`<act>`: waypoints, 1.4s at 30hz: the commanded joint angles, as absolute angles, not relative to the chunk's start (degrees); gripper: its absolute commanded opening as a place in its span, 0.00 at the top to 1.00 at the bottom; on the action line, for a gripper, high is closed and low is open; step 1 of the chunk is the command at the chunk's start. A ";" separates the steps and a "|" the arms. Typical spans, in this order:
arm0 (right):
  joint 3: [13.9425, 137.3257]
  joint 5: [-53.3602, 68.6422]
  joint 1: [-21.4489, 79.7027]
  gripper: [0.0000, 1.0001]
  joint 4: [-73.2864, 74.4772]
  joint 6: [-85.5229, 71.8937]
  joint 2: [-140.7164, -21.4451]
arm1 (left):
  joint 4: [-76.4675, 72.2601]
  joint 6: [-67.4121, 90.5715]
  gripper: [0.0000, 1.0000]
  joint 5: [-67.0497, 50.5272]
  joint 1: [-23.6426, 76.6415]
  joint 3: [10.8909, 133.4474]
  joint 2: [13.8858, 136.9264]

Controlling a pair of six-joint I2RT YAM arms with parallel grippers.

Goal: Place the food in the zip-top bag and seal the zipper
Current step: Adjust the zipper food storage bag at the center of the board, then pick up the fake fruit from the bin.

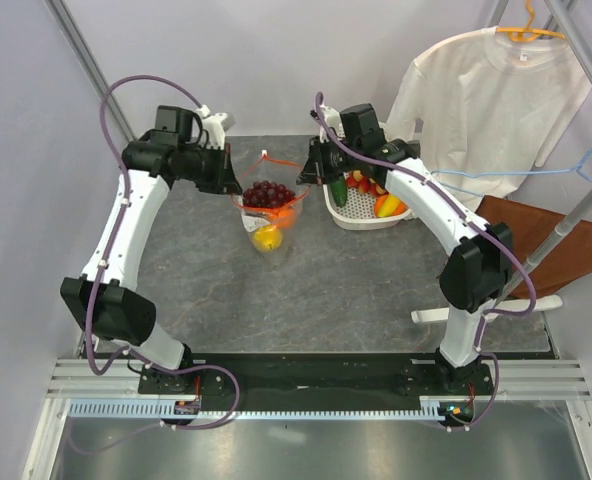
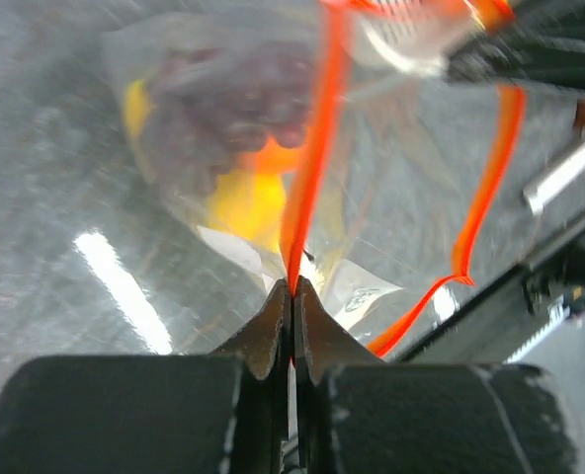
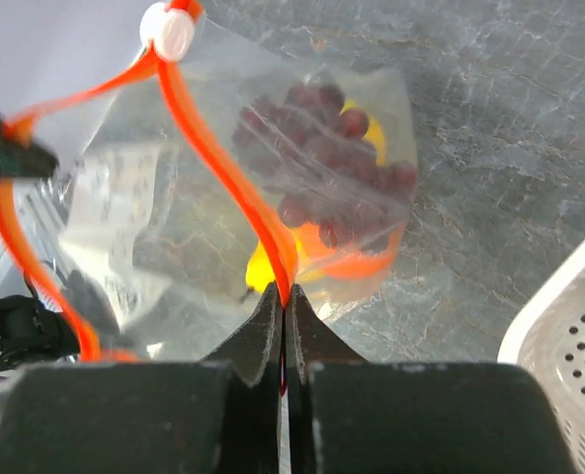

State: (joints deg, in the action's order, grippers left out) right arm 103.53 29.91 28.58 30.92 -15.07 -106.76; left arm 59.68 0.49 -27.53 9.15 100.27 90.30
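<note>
Left gripper point(image 2: 292, 288) and right gripper point(image 3: 284, 293) each clench the zipper point(image 3: 230, 178) at their tips, food point(image 3: 322, 148) bagged beyond; sealing likely needs pulling taut.

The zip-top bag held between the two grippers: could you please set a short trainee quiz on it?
1. True or false: the zip-top bag is already sealed.
2. What does the right gripper pinch? A the zipper; B the white basket; C nothing at all.
3. Name the dark red fruit inside the bag.
Key: 1 false, its mouth gapes; 2 A; 3 the grape bunch.
</note>
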 commanded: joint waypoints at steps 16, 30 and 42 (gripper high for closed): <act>115.56 22.68 24.27 0.19 37.26 -6.51 -111.89 | 56.34 6.24 0.98 -29.27 8.61 95.53 94.30; 107.59 1.07 16.00 0.28 38.60 9.15 -109.08 | 56.07 6.33 0.98 -31.29 8.61 96.86 96.06; 88.08 -12.48 10.99 0.49 19.53 -11.33 -105.29 | 55.90 6.06 0.98 -31.99 8.61 96.94 96.59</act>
